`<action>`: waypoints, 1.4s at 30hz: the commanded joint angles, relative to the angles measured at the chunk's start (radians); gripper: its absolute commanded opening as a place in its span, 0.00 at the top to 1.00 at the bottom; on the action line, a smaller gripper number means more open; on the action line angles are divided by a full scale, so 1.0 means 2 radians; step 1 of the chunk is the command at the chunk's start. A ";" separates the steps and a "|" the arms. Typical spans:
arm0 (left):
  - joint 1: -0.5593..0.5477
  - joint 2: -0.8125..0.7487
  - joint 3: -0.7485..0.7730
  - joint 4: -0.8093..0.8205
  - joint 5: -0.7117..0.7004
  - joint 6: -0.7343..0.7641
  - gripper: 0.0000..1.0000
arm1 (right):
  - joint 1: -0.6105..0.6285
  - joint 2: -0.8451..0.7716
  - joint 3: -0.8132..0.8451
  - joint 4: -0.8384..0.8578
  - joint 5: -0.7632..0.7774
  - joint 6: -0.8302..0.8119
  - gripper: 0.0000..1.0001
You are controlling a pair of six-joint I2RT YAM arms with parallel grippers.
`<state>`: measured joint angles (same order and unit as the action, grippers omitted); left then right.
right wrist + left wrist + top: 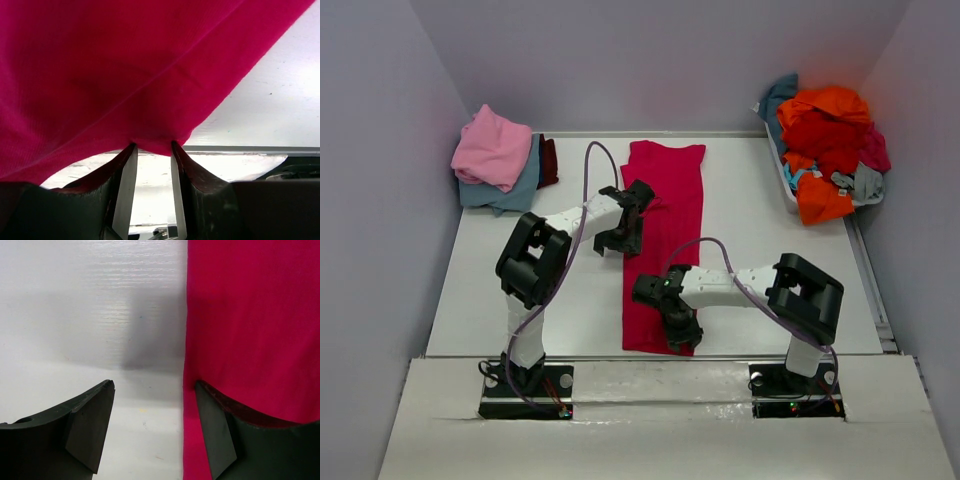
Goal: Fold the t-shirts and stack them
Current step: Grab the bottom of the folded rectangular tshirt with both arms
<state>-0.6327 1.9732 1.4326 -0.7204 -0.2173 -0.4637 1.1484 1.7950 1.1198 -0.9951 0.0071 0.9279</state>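
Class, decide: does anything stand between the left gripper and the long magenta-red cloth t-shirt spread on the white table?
Nothing visible does: the open left gripper hangs over the bare edge of the magenta-red cloth t-shirt.

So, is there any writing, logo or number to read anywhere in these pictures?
No readable text anywhere.
Long magenta-red cloth t-shirt: plain.
Folded stack of pink, blue and maroon tees: plain.
Heap of orange, red and teal tees: no print visible.
Black-and-white left arm and right arm: no label shows.
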 commanded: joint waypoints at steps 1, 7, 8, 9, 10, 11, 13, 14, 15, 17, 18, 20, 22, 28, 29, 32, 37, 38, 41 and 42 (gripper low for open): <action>0.003 -0.036 -0.006 0.000 -0.006 0.003 0.23 | 0.012 0.009 0.020 -0.018 0.019 0.013 0.60; 0.007 -0.037 -0.009 0.000 -0.006 0.003 0.23 | 0.012 0.011 0.021 -0.013 0.020 0.015 0.74; 0.007 -0.037 -0.010 0.000 -0.006 0.003 0.23 | 0.012 0.010 0.021 -0.013 0.019 0.015 0.80; 0.007 -0.037 -0.010 0.000 -0.006 0.004 0.23 | 0.012 0.009 0.021 -0.014 0.021 0.015 0.81; 0.007 -0.036 -0.010 0.000 -0.007 0.004 0.23 | 0.012 0.009 0.021 -0.014 0.021 0.015 0.82; 0.007 -0.036 -0.011 0.000 -0.006 0.004 0.23 | 0.012 0.007 0.020 -0.015 0.022 0.015 0.83; 0.007 -0.035 -0.008 0.000 -0.006 0.004 0.23 | 0.012 0.007 0.019 -0.017 0.023 0.015 0.86; 0.007 -0.036 -0.008 0.000 -0.006 0.004 0.23 | 0.012 0.004 0.018 -0.018 0.023 0.017 0.88; 0.007 -0.035 -0.008 0.000 -0.007 0.004 0.23 | 0.012 0.003 0.018 -0.019 0.023 0.018 0.90; 0.007 -0.034 -0.007 -0.001 -0.006 0.005 0.23 | 0.012 -0.003 0.016 -0.022 0.025 0.022 0.93; 0.007 -0.034 -0.007 -0.001 -0.007 0.006 0.23 | 0.012 -0.003 0.015 -0.023 0.025 0.024 0.93; 0.007 -0.032 -0.006 -0.002 -0.007 0.006 0.23 | 0.012 -0.012 0.013 -0.026 0.026 0.029 0.93; 0.007 -0.032 -0.005 -0.001 -0.008 0.006 0.23 | 0.012 -0.020 0.009 -0.034 0.031 0.037 0.93; 0.007 -0.029 -0.007 -0.001 -0.010 0.009 0.23 | 0.012 -0.046 -0.007 -0.044 0.033 0.058 0.93; 0.007 -0.029 -0.007 -0.001 -0.009 0.009 0.23 | 0.012 -0.054 -0.009 -0.045 0.035 0.061 0.93; 0.007 -0.027 -0.008 0.000 -0.009 0.009 0.23 | 0.012 -0.068 -0.021 -0.051 0.036 0.076 0.93; 0.007 -0.026 -0.007 0.000 -0.008 0.010 0.23 | 0.012 -0.087 -0.035 -0.058 0.034 0.091 0.93; 0.007 -0.025 -0.007 0.001 -0.008 0.011 0.23 | 0.012 -0.088 -0.038 -0.060 0.033 0.093 0.93; 0.007 -0.025 -0.005 0.000 -0.008 0.012 0.23 | 0.016 -0.095 -0.050 -0.060 0.030 0.101 0.93; 0.007 -0.024 -0.005 0.001 -0.009 0.012 0.23 | 0.016 -0.100 -0.052 -0.061 0.029 0.104 0.93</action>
<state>-0.6254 1.9636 1.4307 -0.7177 -0.2173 -0.4507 1.1633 1.6394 1.0397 -1.0714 0.0540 1.0866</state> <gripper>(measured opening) 0.774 0.076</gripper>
